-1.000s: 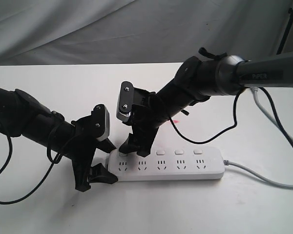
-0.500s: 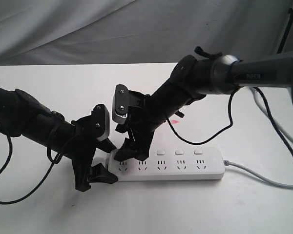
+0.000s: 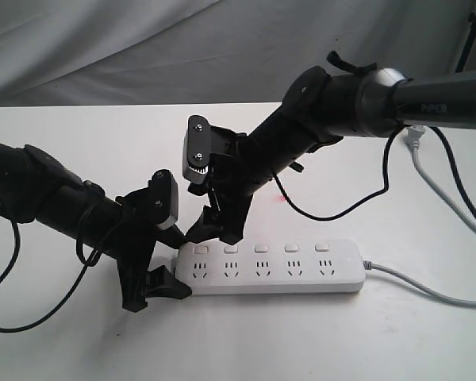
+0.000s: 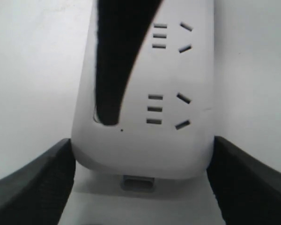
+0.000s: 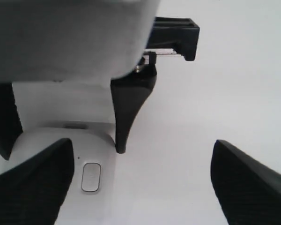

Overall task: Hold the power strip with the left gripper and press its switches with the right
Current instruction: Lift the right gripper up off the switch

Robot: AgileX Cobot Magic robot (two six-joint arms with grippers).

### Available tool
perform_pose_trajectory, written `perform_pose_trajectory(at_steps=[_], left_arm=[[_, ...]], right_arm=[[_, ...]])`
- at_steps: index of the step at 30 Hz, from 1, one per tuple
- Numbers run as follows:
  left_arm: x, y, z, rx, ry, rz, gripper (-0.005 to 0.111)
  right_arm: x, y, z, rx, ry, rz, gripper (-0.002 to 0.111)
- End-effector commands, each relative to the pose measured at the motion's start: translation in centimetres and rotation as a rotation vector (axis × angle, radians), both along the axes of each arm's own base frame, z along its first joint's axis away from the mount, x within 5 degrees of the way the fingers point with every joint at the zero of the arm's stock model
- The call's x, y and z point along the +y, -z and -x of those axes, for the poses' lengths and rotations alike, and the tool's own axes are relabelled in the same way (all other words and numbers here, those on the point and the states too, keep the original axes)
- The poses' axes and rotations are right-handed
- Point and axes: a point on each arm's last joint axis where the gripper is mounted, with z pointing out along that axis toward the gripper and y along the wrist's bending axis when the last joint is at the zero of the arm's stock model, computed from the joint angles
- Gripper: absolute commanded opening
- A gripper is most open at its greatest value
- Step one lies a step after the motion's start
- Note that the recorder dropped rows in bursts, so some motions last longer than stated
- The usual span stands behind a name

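The white power strip [image 3: 301,270] lies flat on the white table, its grey cord [image 3: 428,287] leading off to the right. My left gripper [image 3: 173,263] is shut on its left end, and in the left wrist view both fingers [image 4: 56,178] press the power strip's [image 4: 145,145] sides. The switches [image 3: 261,248] run in a row along its far edge. My right gripper [image 3: 216,232] hangs open just above the left end. In the right wrist view the leftmost switch [image 5: 91,176] shows uncovered beside one finger [image 5: 33,187] of the right gripper [image 5: 143,187].
A grey cloth [image 3: 143,48] hangs behind the table. Black cables [image 3: 333,208] loop from both arms over the tabletop. A white cable [image 3: 428,178] runs along the right side, and a small red spot [image 3: 282,196] marks the table behind the strip.
My right gripper has lifted off the leftmost switches and now hangs just above them. The left gripper and the strip have not moved.
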Motion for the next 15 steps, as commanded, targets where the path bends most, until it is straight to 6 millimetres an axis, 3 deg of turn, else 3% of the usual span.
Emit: perform_pose_trajectory(at_steps=[1,6,15], left_arm=[[-0.1,0.0,-0.2,-0.011,-0.008,-0.003,0.0],[-0.1,0.0,-0.2,-0.011,-0.008,-0.003,0.0],[-0.1,0.0,-0.2,-0.011,-0.008,-0.003,0.0]], right_arm=[[-1.0,-0.5,-0.3,0.001,0.016,0.004,0.074],[-2.8,-0.3,-0.4,0.047,0.035,0.014,0.074],[-3.5,-0.3,-0.4,0.066,0.037,0.014,0.074]])
